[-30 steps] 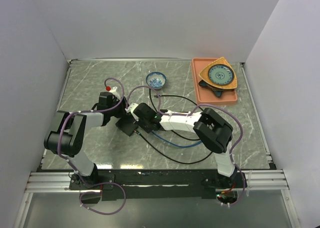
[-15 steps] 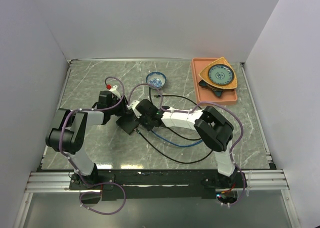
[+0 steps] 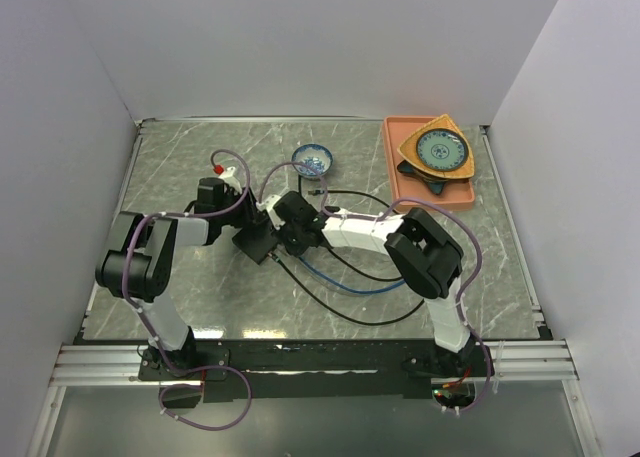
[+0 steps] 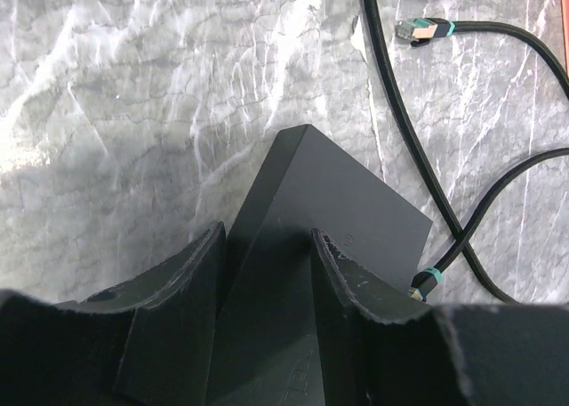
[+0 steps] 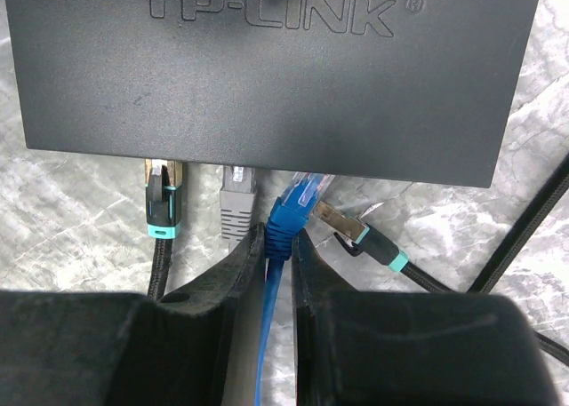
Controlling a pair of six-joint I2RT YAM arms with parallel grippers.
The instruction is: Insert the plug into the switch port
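Pinching blue plug [image 5: 293, 206] at switch [image 5: 267, 77], right tool [image 5: 277, 243] shifted farther away

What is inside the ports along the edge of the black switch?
Along the switch edge, a black plug and a grey plug go in; the right hand holds the blue plug at a third port. The sockets themselves are hidden under the casing.

Light falls evenly from above and is fairly bright; the arms cast only short, soft shadows on the marble table [image 3: 180, 157]. In the left wrist view a pale glare washes the stone at upper left. The right wrist view renders the switch [image 5: 267, 77] sharply, its raised lettering catching the light, while the near fingers [image 5: 227, 282] look soft, perhaps from sheer closeness to the lens.
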